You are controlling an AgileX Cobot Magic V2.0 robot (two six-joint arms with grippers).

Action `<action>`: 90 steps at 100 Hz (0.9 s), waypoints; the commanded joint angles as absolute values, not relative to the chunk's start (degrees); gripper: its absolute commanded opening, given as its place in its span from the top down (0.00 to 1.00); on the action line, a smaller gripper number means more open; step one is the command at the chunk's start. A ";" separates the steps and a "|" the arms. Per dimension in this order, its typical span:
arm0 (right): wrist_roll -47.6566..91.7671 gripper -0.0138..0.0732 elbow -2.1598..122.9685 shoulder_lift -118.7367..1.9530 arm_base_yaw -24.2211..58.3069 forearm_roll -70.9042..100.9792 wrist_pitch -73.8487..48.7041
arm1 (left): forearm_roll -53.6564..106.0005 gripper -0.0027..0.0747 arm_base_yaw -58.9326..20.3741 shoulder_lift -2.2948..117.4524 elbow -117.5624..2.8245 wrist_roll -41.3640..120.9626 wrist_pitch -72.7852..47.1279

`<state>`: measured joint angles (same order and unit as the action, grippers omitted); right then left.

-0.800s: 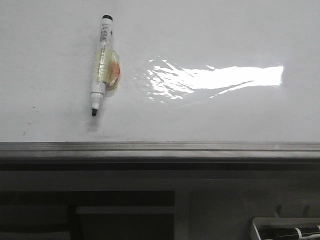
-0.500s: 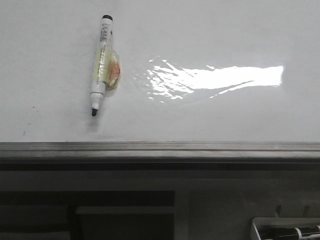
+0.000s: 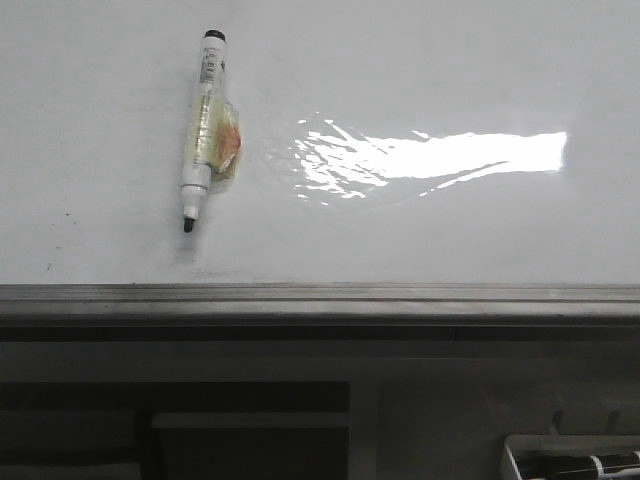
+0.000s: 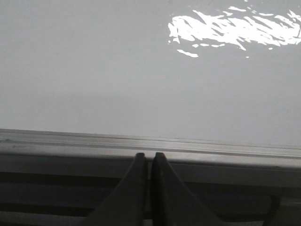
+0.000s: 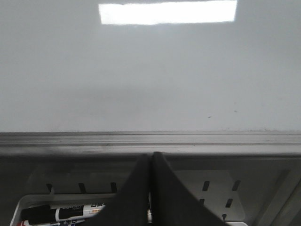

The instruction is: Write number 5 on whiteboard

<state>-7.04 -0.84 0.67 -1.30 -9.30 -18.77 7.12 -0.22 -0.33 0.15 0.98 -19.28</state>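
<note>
Front view first: the large glossy white whiteboard [image 3: 420, 230] lies bare ahead of me, no stroke of a 5 on it, so the writing is all left to do. The white-barrelled black-tipped marker pen [image 3: 204, 130] rests on the board, uncapped tip pointing toward the grey metal edge rail [image 3: 320, 297], with a yellowish orange-marked wrap around its middle. Just beside the pen, the bright glare patch [image 3: 440, 155] spreads across the board. Neither of my arms shows here. Below the rail, at the corner, a white tray [image 3: 572, 458] holds spare markers.

Left wrist view now: my left gripper [image 4: 149, 157] has its dark fingers pressed together, holding nothing, sitting on the near side of the rail [image 4: 150, 147]. Beyond the rail the board is plain white, plenty of room.

Right wrist view: my right gripper [image 5: 151, 157] is pressed together too, empty, short of the rail [image 5: 150, 139], above the tray of markers [image 5: 66, 212]. I judge the rail is the one edge to clear before reaching the pen.
</note>
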 commanded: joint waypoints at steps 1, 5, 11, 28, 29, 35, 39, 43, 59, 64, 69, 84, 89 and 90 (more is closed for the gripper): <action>-6.57 0.91 -2.21 1.69 -1.39 -9.52 -17.82 | 7.66 0.99 -0.18 -1.93 1.18 0.48 -15.30; -6.57 0.91 -2.21 1.69 -1.39 -9.52 -17.82 | 7.66 0.99 -0.18 -1.93 1.18 0.48 -15.30; -6.57 0.91 -2.21 1.69 -1.39 -9.52 -17.82 | 7.66 0.99 -0.18 -1.93 1.18 0.48 -15.30; -6.57 0.91 -2.21 1.69 -1.39 -9.52 -17.82 | 7.66 0.99 -0.18 -1.93 1.18 0.48 -15.30; -6.57 0.91 -2.21 1.69 -1.39 -9.52 -17.82 | 7.66 0.99 -0.18 -1.93 1.18 0.48 -15.30; -6.57 0.91 -2.21 1.69 -1.39 -9.52 -17.82 | 7.66 0.99 -0.18 -1.93 1.18 0.48 -15.30; -6.57 0.91 -2.21 1.69 -1.39 -9.52 -17.82 | 7.66 0.99 -0.18 -1.93 1.18 0.48 -15.30; -6.57 0.91 -2.21 1.69 -1.39 -9.52 -17.82 | 7.66 0.99 -0.18 -1.93 1.18 0.48 -15.30; -6.57 0.91 -2.21 1.69 -1.39 -9.52 -17.82 | 7.66 0.99 -0.18 -1.93 1.18 0.48 -15.30; -6.57 0.91 -2.21 1.69 -1.39 -9.52 -17.82 | 7.66 0.99 -0.18 -1.93 1.18 0.48 -15.30; -6.57 0.91 -2.21 1.69 -1.39 -9.52 -17.82 | 7.66 0.99 -0.18 -1.93 1.18 0.48 -15.30; -6.57 0.91 -2.21 1.69 -1.39 -17.58 -15.40 | 7.66 0.99 -0.18 -1.93 1.18 0.48 -15.30; -6.57 0.91 -2.21 1.69 -1.39 -21.18 -14.11 | 7.66 0.99 -0.18 -1.93 1.18 0.48 -15.30; -6.57 0.91 -2.21 1.69 -1.39 -21.66 -13.72 | 7.66 0.99 -0.18 -1.93 1.18 0.48 -15.30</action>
<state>-7.04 -0.84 0.67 -1.30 -15.22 -18.29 7.12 -0.22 -0.33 0.15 0.98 -19.28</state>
